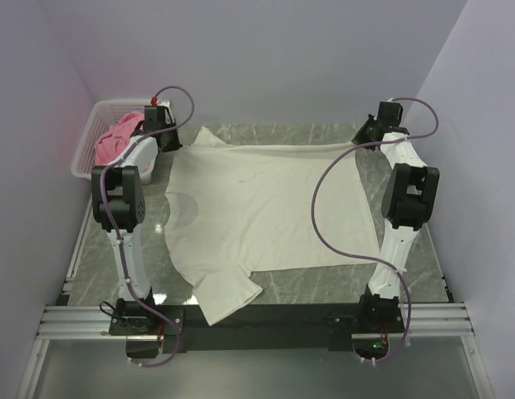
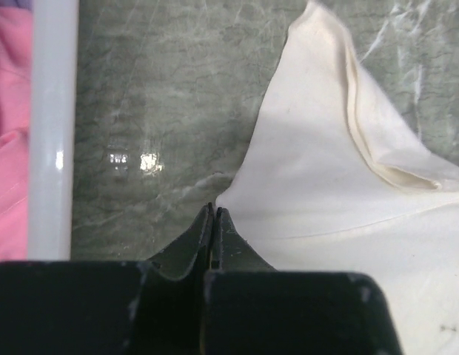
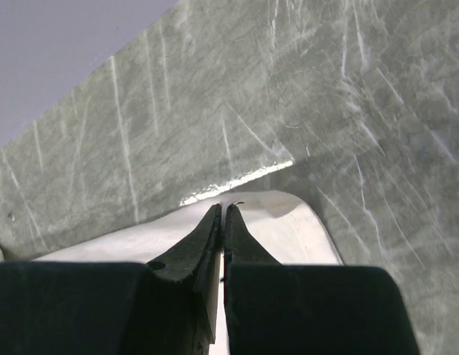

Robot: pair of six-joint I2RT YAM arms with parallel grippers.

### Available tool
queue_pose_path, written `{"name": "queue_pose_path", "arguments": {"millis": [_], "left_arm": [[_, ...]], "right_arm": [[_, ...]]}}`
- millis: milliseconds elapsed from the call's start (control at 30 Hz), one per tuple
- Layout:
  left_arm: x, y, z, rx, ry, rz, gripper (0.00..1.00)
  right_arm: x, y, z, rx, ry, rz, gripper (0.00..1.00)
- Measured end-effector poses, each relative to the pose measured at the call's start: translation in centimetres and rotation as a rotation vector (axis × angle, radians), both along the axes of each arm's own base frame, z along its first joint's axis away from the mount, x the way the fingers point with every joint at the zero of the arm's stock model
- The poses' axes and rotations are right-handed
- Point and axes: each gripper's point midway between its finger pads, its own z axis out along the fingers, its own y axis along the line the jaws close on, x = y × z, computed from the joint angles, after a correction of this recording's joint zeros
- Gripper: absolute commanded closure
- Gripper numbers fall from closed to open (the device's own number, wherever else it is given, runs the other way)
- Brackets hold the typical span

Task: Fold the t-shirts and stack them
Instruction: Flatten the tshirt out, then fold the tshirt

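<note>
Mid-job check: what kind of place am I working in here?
Likely a lab test booth, not a home: plain lilac walls box in a marble-look table, an aluminium rail runs along its near edge, and a cream t-shirt lies spread.

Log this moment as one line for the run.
left claw: shut on cream t-shirt far edge | right claw: shut on same edge | shirt: spread out, unfolded | pink t-shirt: in basket

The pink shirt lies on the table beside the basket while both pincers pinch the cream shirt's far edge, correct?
No: the top view shows the pink shirt inside the basket. The left pincer and right pincer pinch the cream shirt at its far edge.
</note>
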Motion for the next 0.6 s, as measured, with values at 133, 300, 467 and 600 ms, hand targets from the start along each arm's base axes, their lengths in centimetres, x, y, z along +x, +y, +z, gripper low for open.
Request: {"name": "queue_pose_path", "arguments": {"millis": [133,300,467,600], "left_arm": [[-1.0,0.0,2.1,0.0,-0.014,0.002,0.99],[-2.4,0.0,4.3,-0.005,-0.036,0.007,0.99],[-4.1,0.0,3.8,-0.021,-0.003,0.018,0.99],[-6.1,-0.2,2.5,-0.037,0.046,0.027,0.99]], "right_arm": [[-0.9,-0.1,2.3,-0.011,-0.017,-0.01,1.0],[-2.5,-0.4,4.7,-0.012,-0.043,-0.026,1.0],[-4.9,-0.5,3.4,0.012,0.009,-0.05,1.0],[-6.9,-0.6,1.6,0.027,0.069,-0.072,1.0]]}}
